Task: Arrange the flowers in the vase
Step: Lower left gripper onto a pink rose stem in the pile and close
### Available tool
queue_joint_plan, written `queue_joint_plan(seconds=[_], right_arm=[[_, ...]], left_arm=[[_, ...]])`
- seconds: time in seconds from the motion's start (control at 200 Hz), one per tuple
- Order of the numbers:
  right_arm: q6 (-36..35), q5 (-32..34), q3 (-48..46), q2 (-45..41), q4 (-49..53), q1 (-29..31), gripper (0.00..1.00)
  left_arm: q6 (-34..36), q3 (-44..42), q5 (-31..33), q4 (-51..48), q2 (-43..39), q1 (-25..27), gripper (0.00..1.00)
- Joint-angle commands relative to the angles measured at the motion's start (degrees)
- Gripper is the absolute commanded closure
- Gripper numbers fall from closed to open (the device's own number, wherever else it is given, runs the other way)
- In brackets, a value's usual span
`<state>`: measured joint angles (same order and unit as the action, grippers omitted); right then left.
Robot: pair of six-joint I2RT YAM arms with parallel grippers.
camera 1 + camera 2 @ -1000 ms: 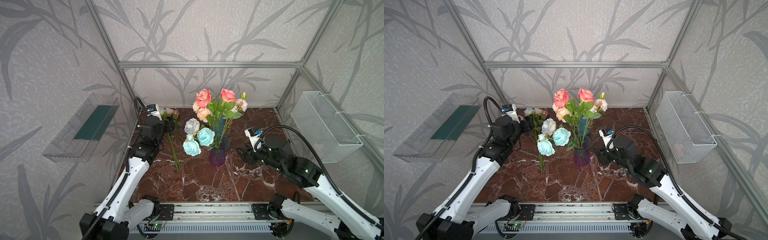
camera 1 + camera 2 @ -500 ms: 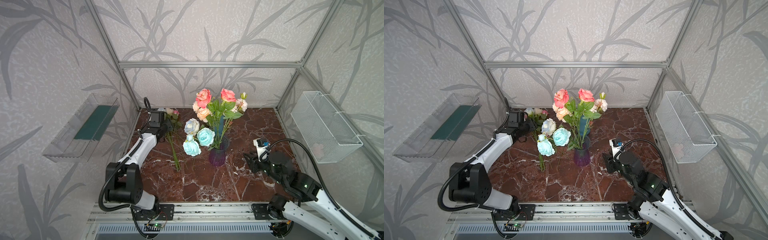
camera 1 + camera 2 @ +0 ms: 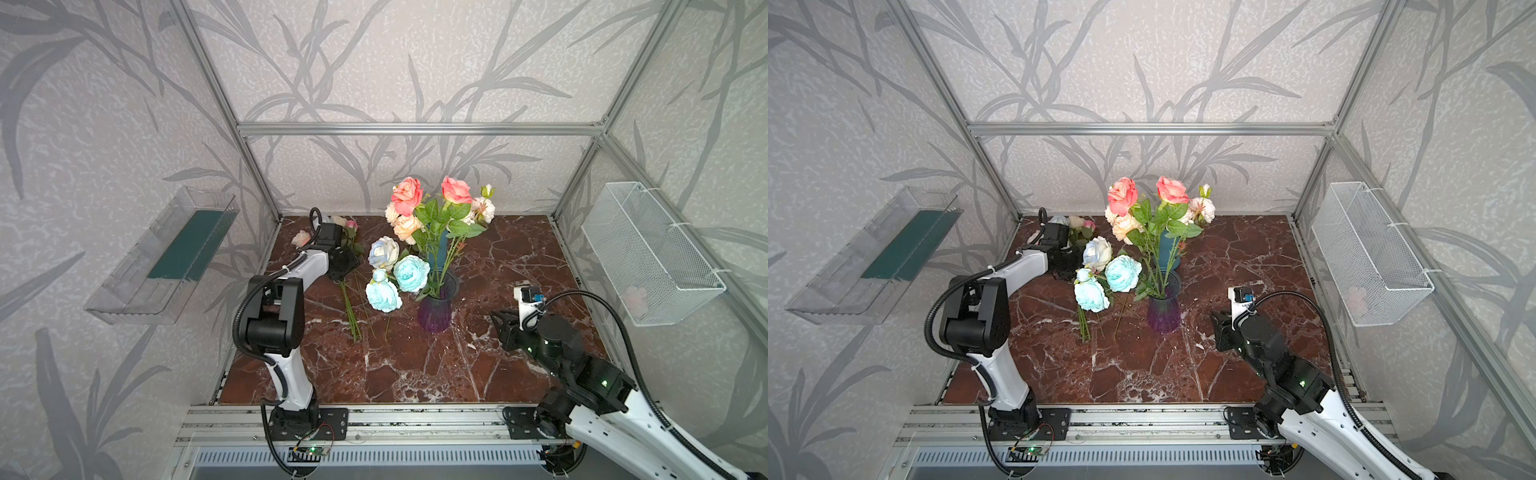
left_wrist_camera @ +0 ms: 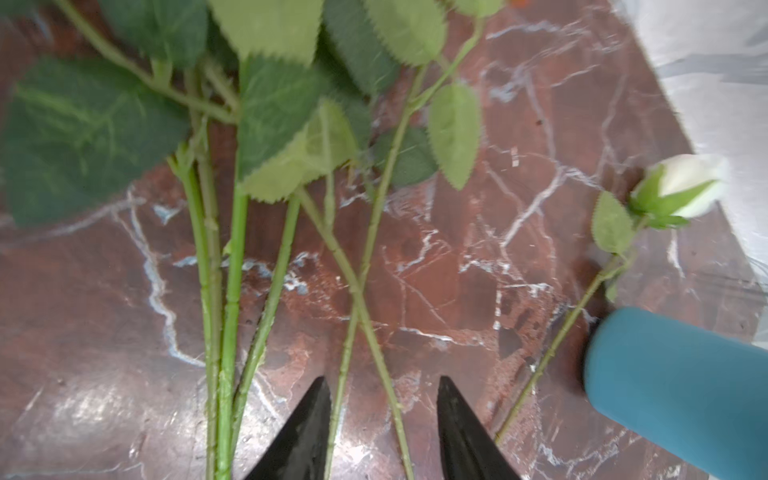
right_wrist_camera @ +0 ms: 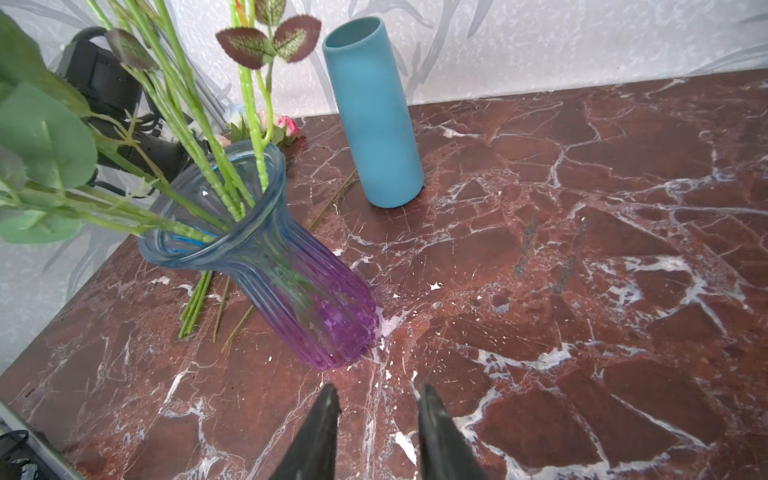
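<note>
Desk (image 3: 415,374) is carrying the purple vase (image 3: 434,313) mid-desk with several flowers (image 3: 432,220) standing in it, loose flowers (image 3: 409,272) lying just left of it, and a teal cylinder (image 5: 374,116) standing behind. Left tool (image 4: 383,380) is hovering low over the loose stems (image 4: 353,291), jaws part-open with two crossed stems between them, not clamped; right tool (image 5: 376,390) is sitting near the vase base, part-open, gripping nothing
</note>
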<state>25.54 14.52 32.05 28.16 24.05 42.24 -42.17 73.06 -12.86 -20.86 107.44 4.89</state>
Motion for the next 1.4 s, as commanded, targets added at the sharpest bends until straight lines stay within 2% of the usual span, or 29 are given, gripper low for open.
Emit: queue_joint_plan(seconds=[0.0, 0.445, 0.73, 0.965, 1.09, 1.21, 1.395], right_arm=[[0.5, -0.5, -0.2, 0.5, -2.8, -0.4, 0.67], [0.4, -1.2, -2.2, -1.2, -2.9, -1.6, 0.67], [0.8, -2.0, -2.2, -2.7, -1.0, -1.8, 0.67], [0.8, -2.2, -2.2, -3.1, -0.8, -1.8, 0.67], [0.9, -2.2, -2.2, -3.6, -0.6, -1.8, 0.67], [1.2, -2.5, -2.1, -4.0, -0.8, -1.9, 0.67], [1.7, -2.9, -2.1, -3.9, -1.7, -1.9, 0.67]], left_arm=[[-3.7, 0.4, 2.8, -1.1, 0.5, 0.4, 0.59], [-5.3, -1.8, 3.2, 11.5, 5.0, 0.3, 0.66], [-5.0, -1.6, 3.4, 12.9, 5.7, 0.0, 0.90], [-3.9, -1.8, 2.1, 13.5, 6.5, -0.6, 0.95], [-4.3, -2.7, 1.3, 14.0, 4.4, -0.7, 0.99], [-3.9, -2.7, 0.8, 12.5, 0.7, -0.7, 1.00], [1.3, 0.2, 4.7, 4.2, -6.5, -0.5, 1.00]])
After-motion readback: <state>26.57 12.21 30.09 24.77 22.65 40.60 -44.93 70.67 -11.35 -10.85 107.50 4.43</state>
